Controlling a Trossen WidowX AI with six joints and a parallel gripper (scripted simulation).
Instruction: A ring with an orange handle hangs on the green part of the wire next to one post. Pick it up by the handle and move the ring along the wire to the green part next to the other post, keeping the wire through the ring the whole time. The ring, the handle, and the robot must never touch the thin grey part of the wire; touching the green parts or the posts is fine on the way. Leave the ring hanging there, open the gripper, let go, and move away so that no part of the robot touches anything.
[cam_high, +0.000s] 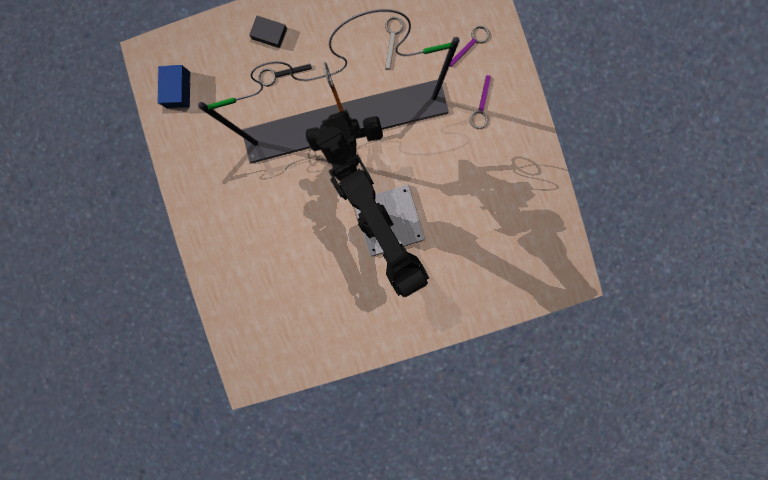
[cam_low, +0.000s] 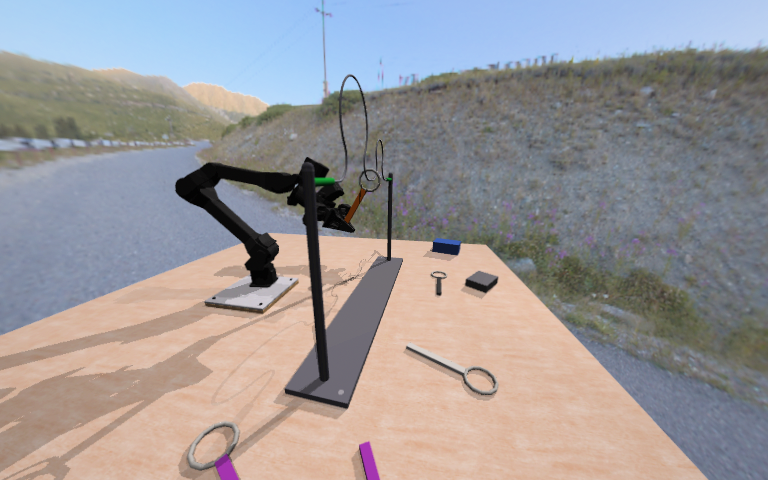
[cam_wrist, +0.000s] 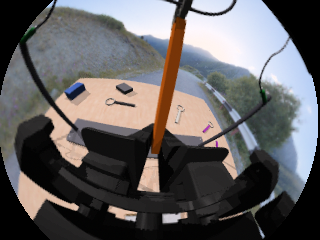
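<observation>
The ring is held up at the middle stretch of the thin grey wire, between its two loops. It shows nearly edge-on from above, and the wire appears to pass through it. Whether they touch cannot be told. The orange handle slants down from the ring. My gripper is shut on the handle's lower end, below the wire. One green part is by the left post; the other by the right post.
The left post and right post rise from a dark base. Beyond lie a blue block, a dark block and loose ring tools with dark, white and purple handles.
</observation>
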